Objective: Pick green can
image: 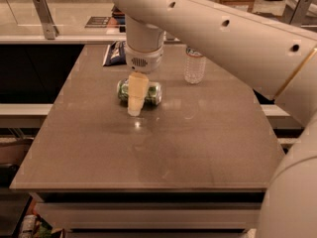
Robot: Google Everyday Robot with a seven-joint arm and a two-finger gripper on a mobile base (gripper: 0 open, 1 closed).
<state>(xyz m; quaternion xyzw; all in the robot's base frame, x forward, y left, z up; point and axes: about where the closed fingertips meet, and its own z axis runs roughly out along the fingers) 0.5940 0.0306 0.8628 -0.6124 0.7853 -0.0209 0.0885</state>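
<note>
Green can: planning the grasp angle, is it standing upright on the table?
No, the green can lies on its side on the table, with the gripper at its middle.

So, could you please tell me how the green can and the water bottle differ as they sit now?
The green can lies on its side; the water bottle stands upright. The can is opaque green; the bottle is clear plastic. The gripper is down at the can, partly hiding it; the bottle stands apart from it. Both rest on the table.

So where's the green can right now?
In the camera view, the can lies on its side on the table, gripper over it, bottle to its right, bag behind.
</note>
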